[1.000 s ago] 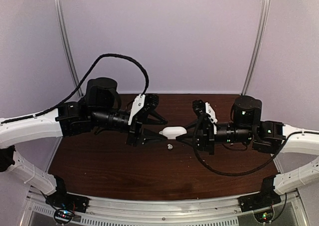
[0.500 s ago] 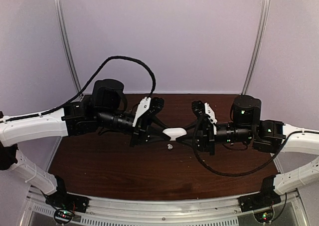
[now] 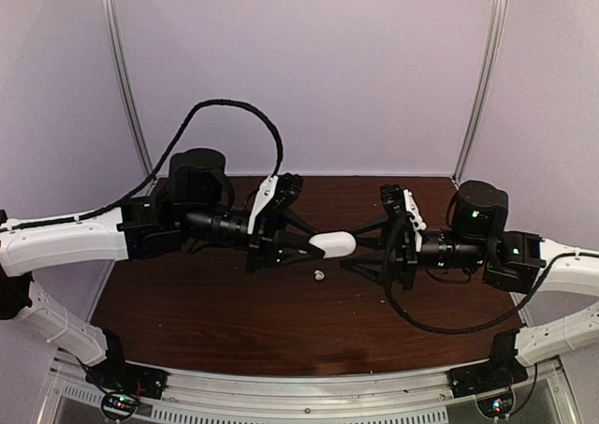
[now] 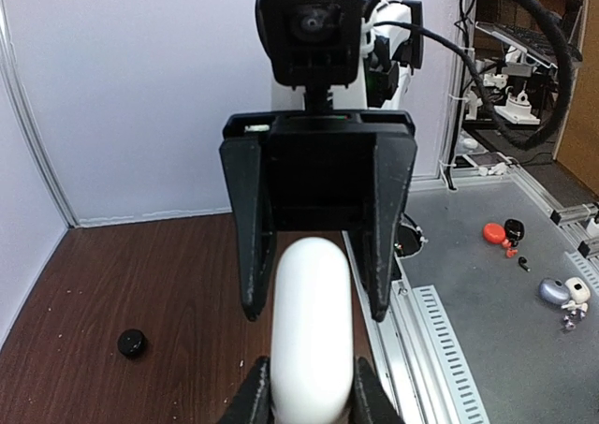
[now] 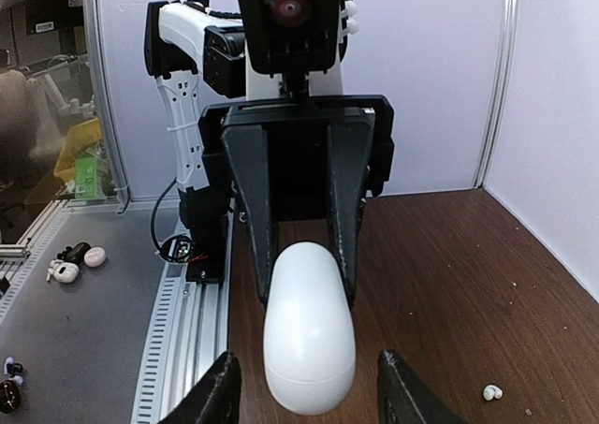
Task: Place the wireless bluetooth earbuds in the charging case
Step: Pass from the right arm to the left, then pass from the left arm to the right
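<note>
Now holding the white case [image 3: 334, 244] in the left gripper [image 3: 314, 246] alone, clamped on one end above the table [image 3: 187, 302], a white earbud [image 3: 319, 275] lying loose just below; just released by the right gripper [image 3: 354, 251], jaws spread apart and backed away, so hand-over likely done, insertion not yet

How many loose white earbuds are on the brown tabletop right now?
1: a white earbud on the table, just on the near side of the held white case. Others may be hidden.
</note>
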You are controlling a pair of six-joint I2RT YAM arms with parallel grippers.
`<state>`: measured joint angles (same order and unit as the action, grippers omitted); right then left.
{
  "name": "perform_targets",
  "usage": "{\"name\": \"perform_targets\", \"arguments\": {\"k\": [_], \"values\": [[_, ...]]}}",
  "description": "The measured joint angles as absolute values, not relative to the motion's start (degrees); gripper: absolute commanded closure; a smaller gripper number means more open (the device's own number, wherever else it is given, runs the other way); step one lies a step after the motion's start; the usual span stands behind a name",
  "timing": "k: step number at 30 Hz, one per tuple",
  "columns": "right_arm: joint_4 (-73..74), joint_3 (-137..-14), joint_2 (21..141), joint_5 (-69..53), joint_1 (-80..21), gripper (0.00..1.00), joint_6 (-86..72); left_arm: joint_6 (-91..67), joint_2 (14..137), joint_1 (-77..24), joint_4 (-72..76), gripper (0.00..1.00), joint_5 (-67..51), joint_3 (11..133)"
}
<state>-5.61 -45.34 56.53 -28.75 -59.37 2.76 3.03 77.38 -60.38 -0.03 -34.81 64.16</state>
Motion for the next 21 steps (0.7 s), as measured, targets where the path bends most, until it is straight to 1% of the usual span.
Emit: {"name": "perform_targets", "arguments": {"k": [5, 6, 11, 14, 17, 21], "values": [[-7.03, -45.36, 57.08, -30.06, -59.37, 0.64, 2.02, 1.93, 77.14, -60.38, 3.55, 0.92, -35.35, 63.11], [-7.42, -45.39, 57.47, -30.46, -59.37, 0.65, 1.72, 1.74, 77.10, -60.38, 4.14, 0.92, -35.44, 62.92], [-8.43, -45.39, 59.09, -31.59, -59.37, 0.66, 1.04, 1.10, 77.06, -60.38, 6.26, 0.93, -35.81, 62.48], [-9.06, -45.39, 59.20, -31.73, -59.37, 0.63, 0.86, 0.99, 77.06, -60.38, 6.74, 0.93, -35.94, 62.35], [-9.85, -45.39, 59.20, -31.73, -59.37, 0.62, 0.64, 0.95, 77.06, -60.38, 7.09, 0.93, -36.03, 62.22], [-10.76, -45.39, 59.20, -31.73, -59.37, 0.63, 0.43, 0.93, 77.06, -60.47, 7.60, 0.93, -36.07, 62.22]]}}
